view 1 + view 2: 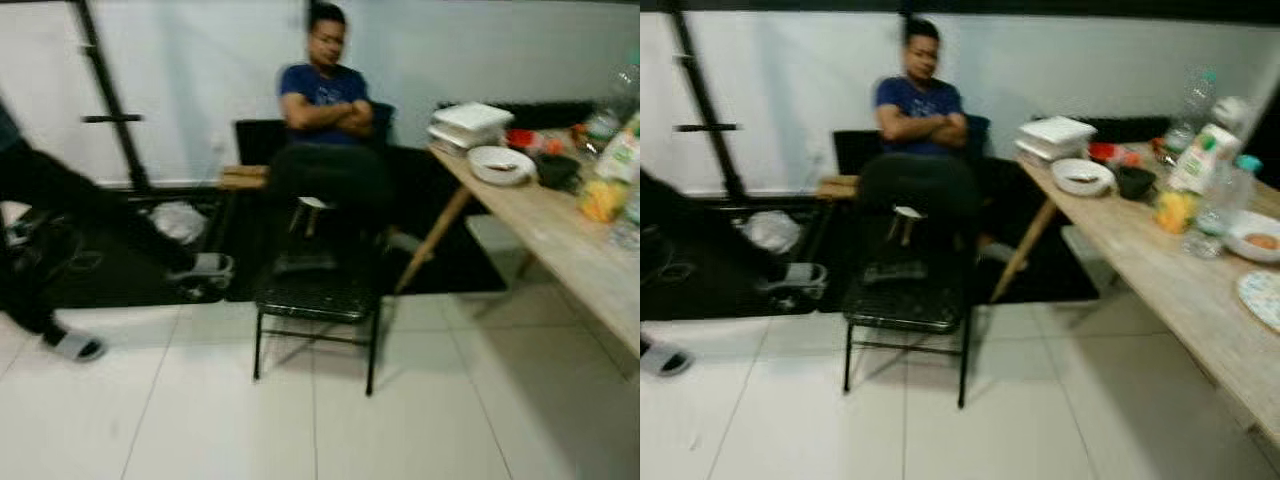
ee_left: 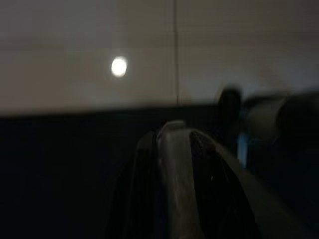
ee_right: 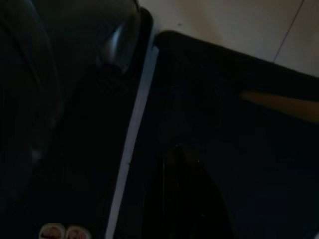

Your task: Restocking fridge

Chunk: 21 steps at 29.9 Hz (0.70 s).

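Along the right runs a wooden table [image 1: 1160, 290] laden with food and drink. On it stand a white and green carton [image 1: 1196, 160], a clear bottle [image 1: 1193, 100], an orange item [image 1: 1175, 210], a white bowl [image 1: 1082, 176], a black bowl [image 1: 1134, 181] and stacked white containers [image 1: 1057, 136]. No fridge can be made out. My left gripper [image 2: 172, 132] hangs shut over dark ground beside pale tiles. My right gripper [image 3: 177, 152] hangs shut in the shade above a dark mat. Neither holds anything. The pictures are blurred.
A black folding chair [image 1: 318, 297] stands on the white tiles straight ahead. Behind it a person [image 1: 325, 110] sits with arms crossed. At the left, another person's legs in grey slippers [image 1: 75, 345] stretch across a black mat. A black pole [image 1: 105, 95] rises at the back left.
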Tool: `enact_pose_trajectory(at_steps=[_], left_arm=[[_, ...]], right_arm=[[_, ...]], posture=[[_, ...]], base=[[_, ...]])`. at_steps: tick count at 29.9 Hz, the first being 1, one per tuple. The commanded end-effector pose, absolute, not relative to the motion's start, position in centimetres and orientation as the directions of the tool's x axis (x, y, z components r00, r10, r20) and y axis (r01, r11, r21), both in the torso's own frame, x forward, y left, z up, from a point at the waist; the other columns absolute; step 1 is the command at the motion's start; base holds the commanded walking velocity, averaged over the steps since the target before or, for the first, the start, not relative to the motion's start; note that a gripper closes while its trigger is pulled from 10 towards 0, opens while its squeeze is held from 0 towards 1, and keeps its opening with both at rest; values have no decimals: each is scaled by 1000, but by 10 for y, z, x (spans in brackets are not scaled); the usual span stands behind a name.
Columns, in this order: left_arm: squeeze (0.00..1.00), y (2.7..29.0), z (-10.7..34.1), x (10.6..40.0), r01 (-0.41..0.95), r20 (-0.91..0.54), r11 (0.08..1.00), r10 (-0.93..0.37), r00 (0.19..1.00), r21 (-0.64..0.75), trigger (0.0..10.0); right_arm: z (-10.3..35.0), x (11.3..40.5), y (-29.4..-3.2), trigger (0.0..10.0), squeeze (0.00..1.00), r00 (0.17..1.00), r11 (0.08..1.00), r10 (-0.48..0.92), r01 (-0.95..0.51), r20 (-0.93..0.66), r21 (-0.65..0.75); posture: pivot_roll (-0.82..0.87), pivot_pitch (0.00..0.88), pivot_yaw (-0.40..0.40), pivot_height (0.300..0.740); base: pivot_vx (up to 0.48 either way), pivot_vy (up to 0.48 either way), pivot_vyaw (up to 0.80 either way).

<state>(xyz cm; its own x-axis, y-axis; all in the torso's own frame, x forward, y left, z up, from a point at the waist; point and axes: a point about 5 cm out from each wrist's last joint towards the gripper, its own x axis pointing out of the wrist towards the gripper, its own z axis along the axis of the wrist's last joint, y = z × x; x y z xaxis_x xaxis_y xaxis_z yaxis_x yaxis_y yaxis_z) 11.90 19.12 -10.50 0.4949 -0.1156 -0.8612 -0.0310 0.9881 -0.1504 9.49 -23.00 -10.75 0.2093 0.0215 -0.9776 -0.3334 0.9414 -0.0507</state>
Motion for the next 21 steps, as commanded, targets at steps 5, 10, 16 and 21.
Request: enact_pose_trajectory(at_steps=[5, 10, 16, 21], left_arm=[[0, 194, -108, 106, -44, -881, 988, -108, 460, -145, 10000], [0, 194, -109, 106, -46, -882, 989, -106, 459, -143, 10000], [0, 193, -109, 106, -45, -882, 988, -109, 459, -145, 10000], [0, 192, -109, 106, -43, -881, 988, -111, 460, -147, 10000]], right_arm=[[-107, 101, -224, 10000, 0, 225, 939, 36, -340, -974, -44], [-108, 101, -223, 10000, 0, 225, 940, 39, -340, -974, -40], [-107, 103, -221, 10000, 0, 230, 941, 44, -336, -972, -37], [-108, 102, -220, 10000, 0, 228, 941, 49, -337, -972, -32]], posture=[[-71, 0, 28, 740], [-72, 0, 29, 740], [-69, 0, 30, 740], [-69, 0, 30, 740]], base=[[310, 0, -750], [299, 0, -750], [283, 0, -750], [275, 0, -750]])
